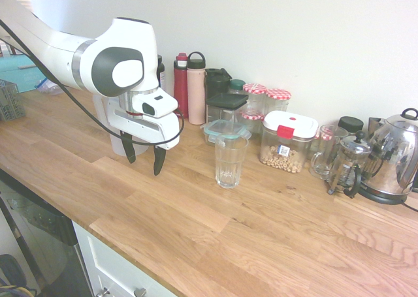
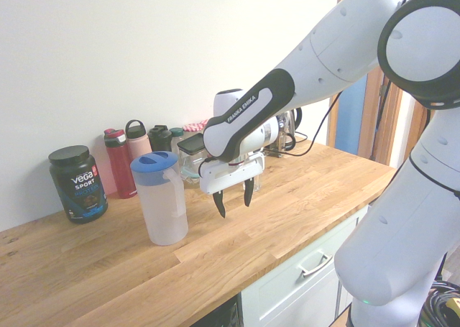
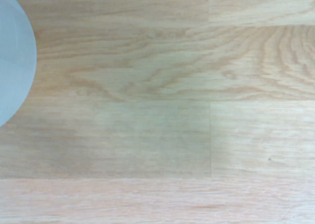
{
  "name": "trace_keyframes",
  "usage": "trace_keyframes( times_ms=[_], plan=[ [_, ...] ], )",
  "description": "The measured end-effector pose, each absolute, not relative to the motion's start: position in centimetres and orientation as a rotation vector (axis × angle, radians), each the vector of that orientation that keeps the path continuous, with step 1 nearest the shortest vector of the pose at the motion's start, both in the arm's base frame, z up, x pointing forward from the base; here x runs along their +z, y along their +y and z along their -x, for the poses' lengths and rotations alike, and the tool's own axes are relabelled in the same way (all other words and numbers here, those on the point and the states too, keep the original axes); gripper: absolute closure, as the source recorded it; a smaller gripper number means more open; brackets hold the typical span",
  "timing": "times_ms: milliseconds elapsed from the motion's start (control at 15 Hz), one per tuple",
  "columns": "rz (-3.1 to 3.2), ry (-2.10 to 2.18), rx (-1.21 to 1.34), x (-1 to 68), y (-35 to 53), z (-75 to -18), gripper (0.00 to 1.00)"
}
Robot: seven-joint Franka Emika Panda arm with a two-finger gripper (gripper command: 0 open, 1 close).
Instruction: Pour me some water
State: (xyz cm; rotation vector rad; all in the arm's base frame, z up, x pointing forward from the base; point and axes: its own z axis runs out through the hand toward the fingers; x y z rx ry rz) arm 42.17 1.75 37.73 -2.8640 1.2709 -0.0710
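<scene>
Bare wooden counter (image 1: 215, 245) in front, then gripper (image 2: 233, 200) hanging wide open and empty just beside upright jug (image 2: 161, 201), tall axis vertical, glass (image 1: 230, 160) opposite.

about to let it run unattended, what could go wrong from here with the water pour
1. The open hand hangs empty beside the jug, whose handle is slim; a poor grasp could tip the tall jug.
2. The drinking glass is narrow, so water may splash onto the wooden counter.
3. Swinging the jug over could knock the containers and bottles crowded behind the glass.
</scene>
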Motion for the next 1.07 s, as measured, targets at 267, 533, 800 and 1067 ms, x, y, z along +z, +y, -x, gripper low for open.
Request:
trace_keyframes(
  times_ms=[267, 533, 800, 1067],
  plan=[
    [2.856, 1.238, -0.107, 39.2, 2.1, -41.9, 0.00],
    [2.858, 1.123, -0.228, 45.9, 5.8, -38.7, 0.00],
    [2.831, 0.969, -0.398, 50.1, 11.4, -35.8, 0.00],
    [2.810, 0.920, -0.555, 50.2, 15.1, -35.7, 0.00]
  ],
)
